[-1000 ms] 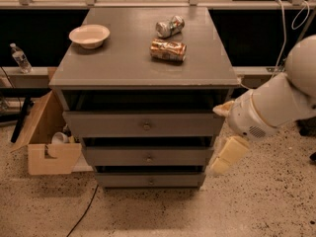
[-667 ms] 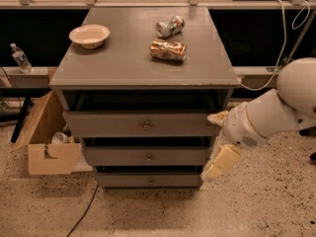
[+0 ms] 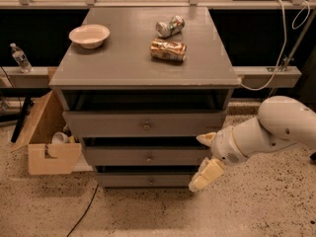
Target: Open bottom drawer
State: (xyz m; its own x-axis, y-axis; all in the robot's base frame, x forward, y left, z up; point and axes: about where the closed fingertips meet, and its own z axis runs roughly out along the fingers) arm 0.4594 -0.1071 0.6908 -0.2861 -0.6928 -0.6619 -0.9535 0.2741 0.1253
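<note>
The grey cabinet (image 3: 143, 68) has three drawers. The bottom drawer (image 3: 123, 180) is the lowest and slimmest, with a small round knob (image 3: 150, 181) at its centre; its front sits flush under the middle drawer (image 3: 118, 156). My gripper (image 3: 203, 157) comes in from the right on a white arm (image 3: 269, 132). It hangs in front of the right end of the middle and bottom drawer fronts. Its two cream fingers (image 3: 206, 175) are spread apart and hold nothing. It is well to the right of the knob.
A white bowl (image 3: 89, 35) and two crushed cans (image 3: 170, 25) (image 3: 168, 50) lie on the cabinet top. An open cardboard box (image 3: 47, 144) stands on the floor at the left. A water bottle (image 3: 20, 58) stands on the left ledge. A dark cable (image 3: 84, 211) runs across the floor.
My arm has moved left and down, bringing the gripper from beside the cabinet's right edge to in front of the right end of the lower drawers.
</note>
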